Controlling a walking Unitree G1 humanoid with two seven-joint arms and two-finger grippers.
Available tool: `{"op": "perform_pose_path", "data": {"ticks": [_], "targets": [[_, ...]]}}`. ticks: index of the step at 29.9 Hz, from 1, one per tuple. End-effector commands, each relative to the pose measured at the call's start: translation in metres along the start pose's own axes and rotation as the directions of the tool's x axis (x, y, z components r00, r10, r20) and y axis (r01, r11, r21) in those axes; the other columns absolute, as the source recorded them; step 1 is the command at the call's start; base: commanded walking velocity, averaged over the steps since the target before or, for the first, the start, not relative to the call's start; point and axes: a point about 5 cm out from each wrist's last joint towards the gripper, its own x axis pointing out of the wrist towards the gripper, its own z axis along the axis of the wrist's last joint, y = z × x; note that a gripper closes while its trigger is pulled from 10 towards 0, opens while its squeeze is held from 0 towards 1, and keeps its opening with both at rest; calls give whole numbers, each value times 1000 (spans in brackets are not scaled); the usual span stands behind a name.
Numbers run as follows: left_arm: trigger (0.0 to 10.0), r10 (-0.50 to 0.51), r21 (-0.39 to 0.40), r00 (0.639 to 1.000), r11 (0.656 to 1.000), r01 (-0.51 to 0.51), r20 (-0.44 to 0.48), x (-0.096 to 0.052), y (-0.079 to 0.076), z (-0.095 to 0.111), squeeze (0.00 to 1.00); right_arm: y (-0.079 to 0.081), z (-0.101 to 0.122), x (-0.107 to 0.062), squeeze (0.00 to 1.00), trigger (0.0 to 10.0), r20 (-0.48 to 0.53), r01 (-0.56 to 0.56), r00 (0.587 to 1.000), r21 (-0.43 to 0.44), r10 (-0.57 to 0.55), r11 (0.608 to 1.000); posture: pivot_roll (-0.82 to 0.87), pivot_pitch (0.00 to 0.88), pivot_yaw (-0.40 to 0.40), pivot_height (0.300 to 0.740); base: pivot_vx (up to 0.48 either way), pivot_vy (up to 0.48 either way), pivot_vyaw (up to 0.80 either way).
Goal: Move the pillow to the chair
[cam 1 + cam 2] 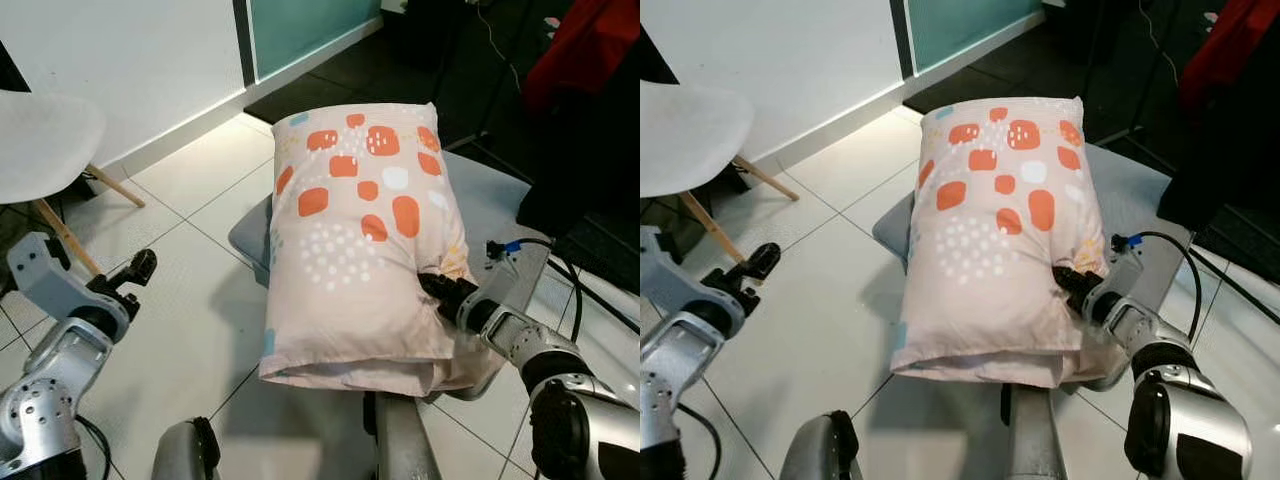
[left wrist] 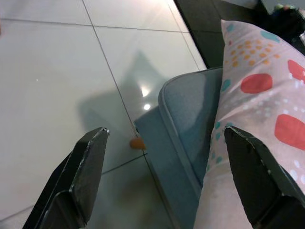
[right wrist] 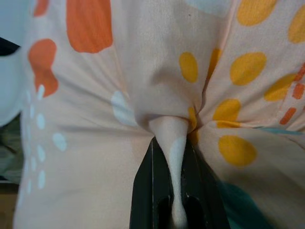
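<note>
left eye view: pale pink fabric pillow with orange blocks and white dots (image 1: 360, 250), lying lengthwise on a grey-blue padded seat cushion (image 1: 490, 195); its near end overhangs the cushion's near edge, its far end reaches toward the cushion's far edge. cushion stands on a white tiled floor (image 1: 190, 330).
right end effector (image 1: 437, 288): at the pillow's right side near the near end, black fingers closed on a pinch of the pillow's cloth. right wrist view: a fold of the fabric is gathered to a point and clamped between the two fingers (image 3: 147, 191), yellow and orange spots around it.
left end effector (image 1: 135, 270): over the floor off the cushion's left edge, apart from the pillow. left wrist view: its fingers (image 2: 81, 176) spread wide, holding nothing, with the cushion's corner and the pillow's side between them.
white moulded plastic chair with wooden legs (image 1: 45, 150): on the floor to the far left, well apart from the pillow.
</note>
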Motion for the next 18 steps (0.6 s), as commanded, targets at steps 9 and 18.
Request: {"op": "perform_pose_path", "data": {"ticks": [9,18], "targets": [[10000,-58,-91,998,994,58,-6,18,-19,-17,0,53,34,21,0,0,181,-281,948,90,262,955,-138,149,7,450,0,0,0],[10000,-147,-142,989,979,146,2,40,-47,-21,0,110,104,13,0,0,388,-526,780,-21,492,850,-187,61,13,450,0,0,0]]}}
